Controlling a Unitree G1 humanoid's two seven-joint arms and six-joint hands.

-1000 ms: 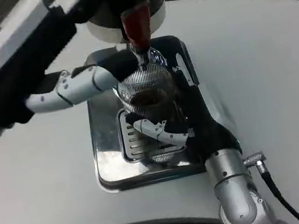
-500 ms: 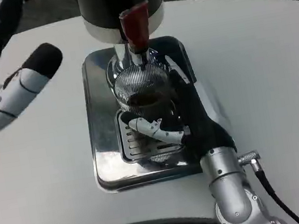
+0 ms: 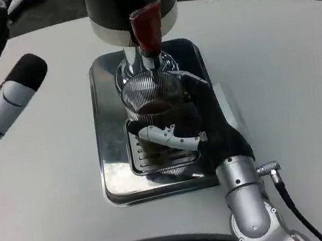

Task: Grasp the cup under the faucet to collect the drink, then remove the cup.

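**Cup filled, removal pending**

Our right hand (image 3: 202,127) gripped the cup (image 3: 153,100), which sat under the faucet (image 3: 147,30) on the drip tray (image 3: 114,165). Dark drink was in it, so we judged collecting done and pulling the cup out left. Left hand (image 3: 6,103) was cut off by the frame edge, its fingers spread wide open.

White tabletop (image 3: 275,64) carries shiny metal drip tray (image 3: 114,165); slotted grate (image 3: 145,157) sits in tray's middle.

A lab-like test bench: bare white table (image 3: 275,64) holding only a drink dispenser (image 3: 129,5) on a steel tray (image 3: 114,165).
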